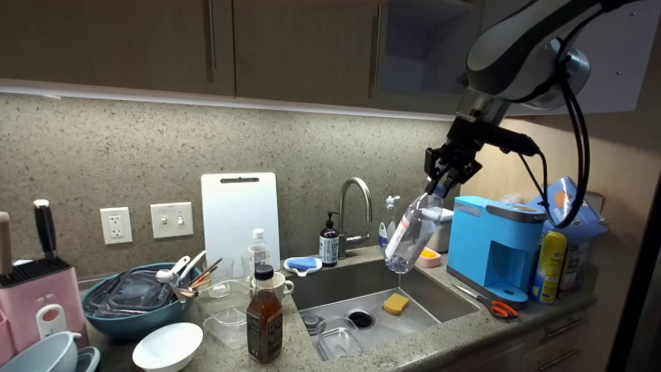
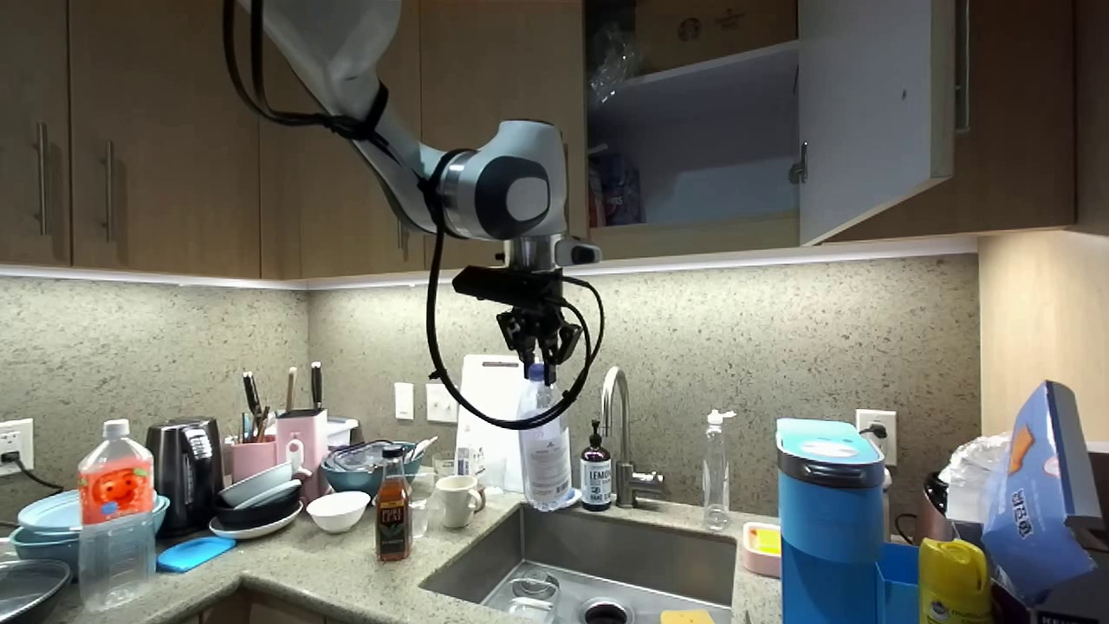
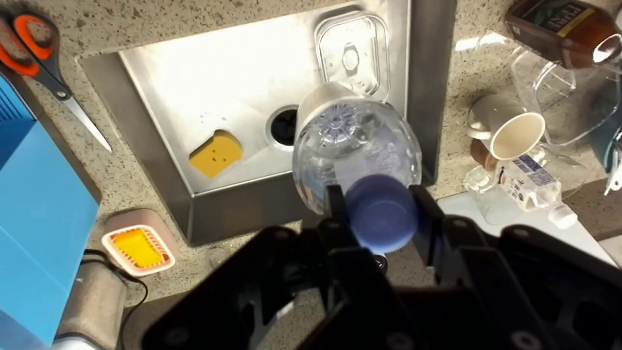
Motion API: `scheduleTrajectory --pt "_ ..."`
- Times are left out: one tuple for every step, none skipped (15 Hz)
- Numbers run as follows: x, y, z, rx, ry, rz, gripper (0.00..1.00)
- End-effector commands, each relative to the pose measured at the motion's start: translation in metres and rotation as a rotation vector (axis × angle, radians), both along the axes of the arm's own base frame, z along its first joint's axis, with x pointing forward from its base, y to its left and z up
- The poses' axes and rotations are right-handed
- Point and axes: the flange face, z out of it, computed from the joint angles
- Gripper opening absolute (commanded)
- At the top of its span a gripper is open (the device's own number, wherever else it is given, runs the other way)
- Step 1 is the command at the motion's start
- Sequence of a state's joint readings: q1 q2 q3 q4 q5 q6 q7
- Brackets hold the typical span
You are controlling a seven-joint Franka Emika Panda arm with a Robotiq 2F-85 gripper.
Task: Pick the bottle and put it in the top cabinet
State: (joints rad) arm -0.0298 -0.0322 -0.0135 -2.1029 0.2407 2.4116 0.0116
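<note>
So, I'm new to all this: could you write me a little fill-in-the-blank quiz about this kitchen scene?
1. The blue cap of the clear bottle sits ____ the fingers of the gripper.
2. The door of the top cabinet stands ____.
3. The sponge lying in the sink is coloured ____.
4. The handles of the scissors on the counter are dark and ____.

Missing words: between; open; yellow; orange.

A: Exterior views?
B: Both stand back, facing the wall (image 2: 736,347) across the sink (image 1: 431,292); tap (image 2: 625,477) shared too.
A: Wrist view?
B: Close above the gripper (image 3: 379,204); looks down past it into the same sink.
</note>
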Motion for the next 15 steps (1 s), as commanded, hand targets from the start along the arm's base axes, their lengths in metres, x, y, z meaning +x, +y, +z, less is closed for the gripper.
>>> scheduleTrajectory --pt "0.001 0.0 0.003 0.001 -0.013 -0.007 0.11" --pt "0.0 0.0 0.011 0.007 -0.05 -0.022 0.11" --pt "-0.001 -0.001 0.023 0.016 -0.096 -0.035 0.11" --pt "-0.001 -0.001 0.038 0.033 -0.154 -0.06 0.11" --pt "-0.002 -0.002 0.053 0.047 -0.205 -0.082 0.11" --pt "-0.002 -0.003 0.068 0.06 -0.253 -0.106 0.11" --pt "-0.005 -0.003 0.085 0.071 -0.301 -0.127 0.11" --pt "-0.006 -0.002 0.1 0.081 -0.352 -0.15 0.11" --pt "-0.008 -0.001 0.116 0.09 -0.404 -0.173 0.11" --pt "-0.011 0.0 0.131 0.098 -0.454 -0.196 0.11" --pt "-0.013 0.001 0.143 0.106 -0.507 -0.221 0.11" --pt "-0.016 0.003 0.153 0.117 -0.559 -0.244 0.11" --pt "-0.017 0.004 0.161 0.126 -0.613 -0.269 0.11" --pt "-0.019 0.004 0.167 0.137 -0.664 -0.293 0.11" --pt "-0.019 0.004 0.172 0.146 -0.72 -0.317 0.11"
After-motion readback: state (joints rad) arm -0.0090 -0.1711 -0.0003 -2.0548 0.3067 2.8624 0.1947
